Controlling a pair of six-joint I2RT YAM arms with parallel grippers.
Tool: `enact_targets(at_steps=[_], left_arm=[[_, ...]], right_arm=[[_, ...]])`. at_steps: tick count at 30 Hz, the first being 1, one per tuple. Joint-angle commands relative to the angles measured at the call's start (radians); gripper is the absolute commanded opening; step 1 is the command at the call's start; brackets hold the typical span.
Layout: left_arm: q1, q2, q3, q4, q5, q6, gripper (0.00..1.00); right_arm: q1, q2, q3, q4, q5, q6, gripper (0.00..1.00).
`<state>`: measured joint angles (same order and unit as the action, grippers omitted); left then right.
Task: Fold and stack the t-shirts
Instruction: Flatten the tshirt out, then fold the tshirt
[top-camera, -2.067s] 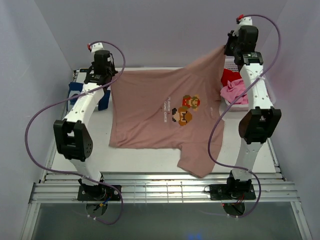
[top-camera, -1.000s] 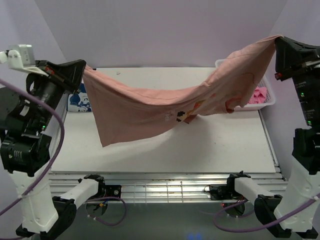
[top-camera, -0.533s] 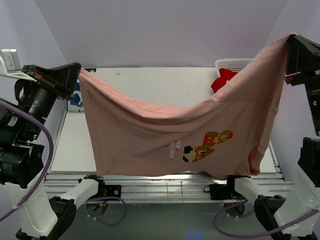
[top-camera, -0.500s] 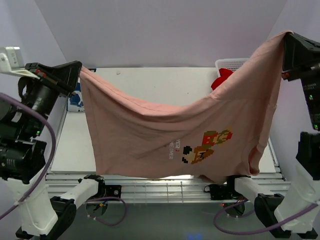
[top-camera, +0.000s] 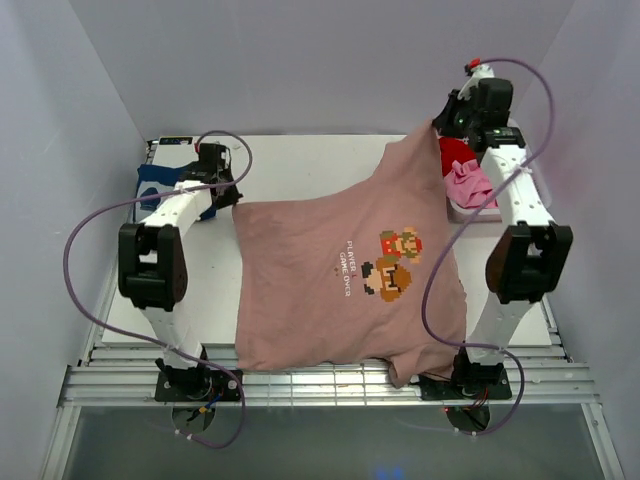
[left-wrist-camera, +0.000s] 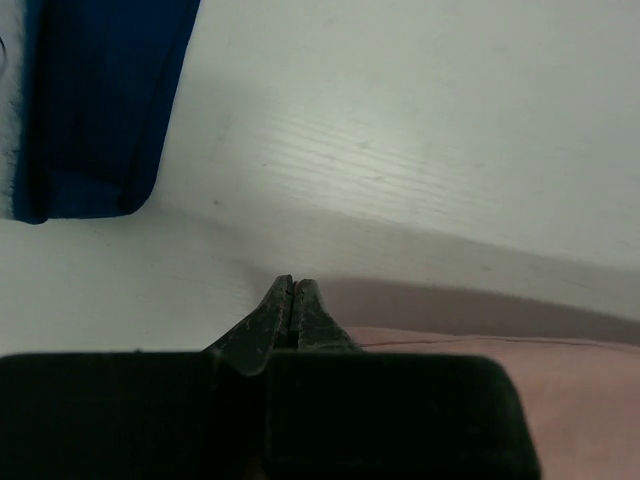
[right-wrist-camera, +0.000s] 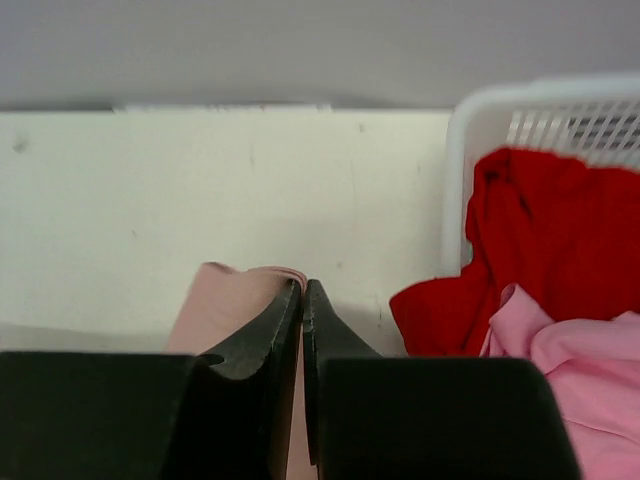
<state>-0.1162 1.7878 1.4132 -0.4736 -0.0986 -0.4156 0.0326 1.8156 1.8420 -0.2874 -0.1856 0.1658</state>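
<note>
The pink-tan t-shirt (top-camera: 330, 290) is lying print-up across the table (top-camera: 300, 155), with its near hem hanging over the front edge. The left gripper (top-camera: 226, 197) is sitting low at the shirt's far-left corner, and the right gripper (top-camera: 440, 120) is holding the far-right corner lifted. Just right of the shirt, a white basket (top-camera: 468, 213) is holding 2 tees: a red t-shirt (top-camera: 458, 152) and a bright pink t-shirt (top-camera: 467, 186). Left of the shirt, a navy t-shirt (top-camera: 150, 180) is lying.

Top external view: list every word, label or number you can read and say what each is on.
"PLAYER" - chest of the pink-tan t-shirt, beside its pixel-art print; anything after it is too small to read.
"GAME OVER" - directly below it on the same shirt.
Nothing else is legible in any view.
</note>
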Motion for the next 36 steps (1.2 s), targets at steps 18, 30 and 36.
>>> enact_targets(at_steps=[18,30,36], left_arm=[[0.036,0.281,0.150,0.188,-0.145,0.060,0.00],[0.043,0.173,0.028,0.246,-0.196,0.047,0.00],[0.043,0.016,-0.111,0.305,-0.193,0.020,0.00]], right_arm=[[0.115,0.378,0.051,0.080,0.046,-0.080,0.08],[0.124,0.291,-0.081,0.093,0.132,-0.140,0.08],[0.124,0.151,-0.253,0.094,0.222,-0.161,0.08]])
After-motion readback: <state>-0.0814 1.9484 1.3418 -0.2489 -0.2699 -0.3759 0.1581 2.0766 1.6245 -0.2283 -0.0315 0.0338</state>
